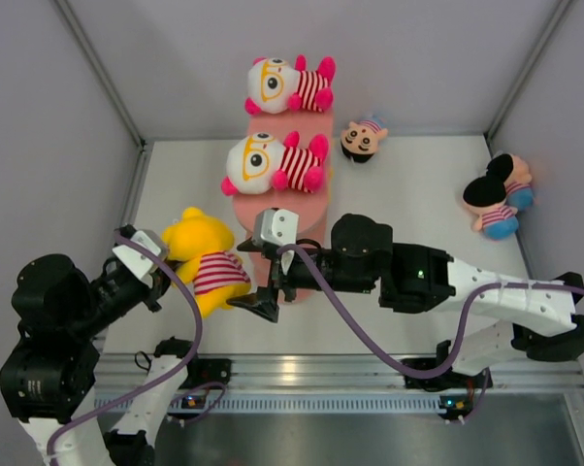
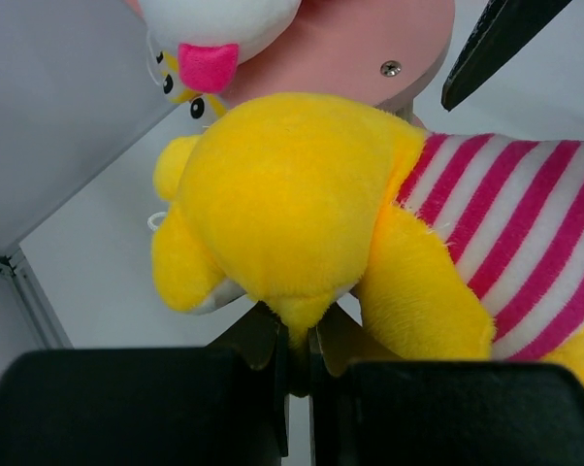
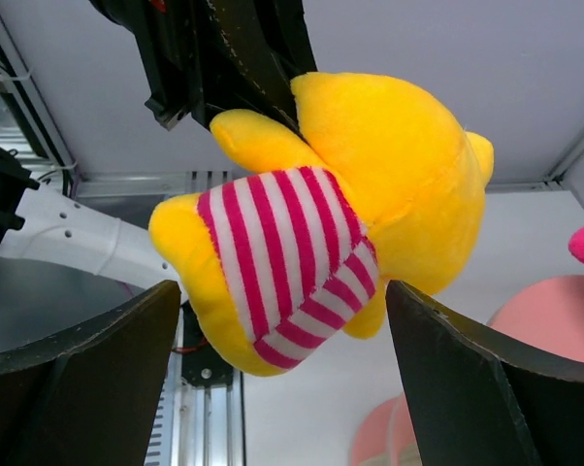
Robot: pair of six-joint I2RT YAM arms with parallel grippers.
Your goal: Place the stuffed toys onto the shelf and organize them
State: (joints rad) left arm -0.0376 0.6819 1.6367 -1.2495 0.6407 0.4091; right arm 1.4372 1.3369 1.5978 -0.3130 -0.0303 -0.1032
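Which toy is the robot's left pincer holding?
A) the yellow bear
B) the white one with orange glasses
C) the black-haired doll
A: in the left wrist view the left pincer is shut on a bit of the yellow bear.

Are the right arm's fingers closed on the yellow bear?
No, the right fingers stand wide apart, one on each side of the yellow bear.

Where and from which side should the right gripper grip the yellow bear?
Probably the bear's striped torso, pinched across its sides, coming from the right. The left gripper is shut on the head, so the torso hangs free, and it lies between the right gripper's open fingers.
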